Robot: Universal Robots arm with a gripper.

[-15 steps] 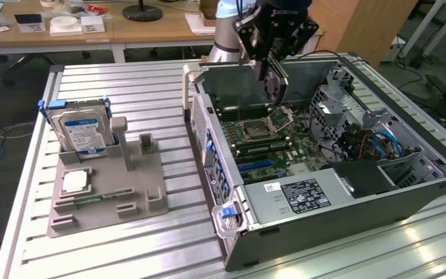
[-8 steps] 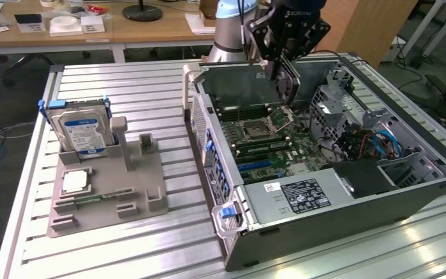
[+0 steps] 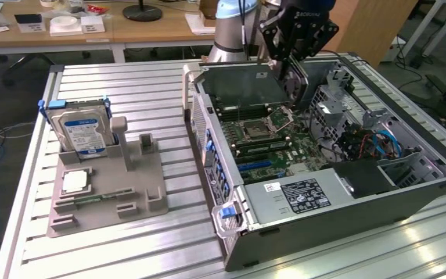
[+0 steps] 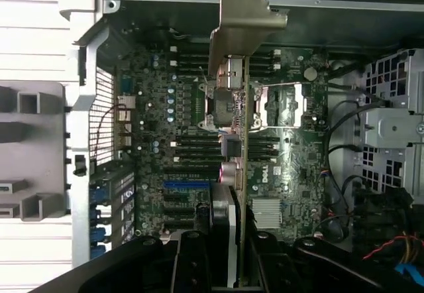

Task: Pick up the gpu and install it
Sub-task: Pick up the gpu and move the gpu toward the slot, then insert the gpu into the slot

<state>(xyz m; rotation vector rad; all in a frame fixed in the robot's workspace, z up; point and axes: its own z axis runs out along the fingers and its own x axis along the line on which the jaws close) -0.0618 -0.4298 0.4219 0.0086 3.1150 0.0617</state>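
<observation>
So, in the exterior view the gripper [image 3: 289, 58] hangs in the upper right of the frame, above the far end of the open computer case [image 3: 324, 226]. Below it a dark upright strip, which I take for the gpu [image 3: 291, 84], reaches down toward the motherboard [image 3: 273, 148]. It is hard to make out against the case's dark interior. At the exterior view's left the grey holder [image 3: 130, 192] carries the hard drive [image 3: 83, 131] standing on edge and the CPU chip [image 3: 76, 182] lying flat. Both are well apart from the arm.

The wrist view looks down the gripper [image 4: 232, 256]. Its black fingers are closed narrowly on the gpu [image 4: 242, 28], which is seen edge-on as a thin line ending in a pale metal plate at the far end. The card is over the CPU socket [image 4: 218, 104] and appears clear of the board. The blue slot [image 4: 189, 184] lies beside the card and nearer the case's rear wall.

As I read it, the pick-up is done and the carry into the case is the step in hand. The card is not yet seated. What remains calls for the connector edge to lie parallel to a slot and square above it, with the metal plate at the rear wall, and for a straight, gentle push.
</observation>
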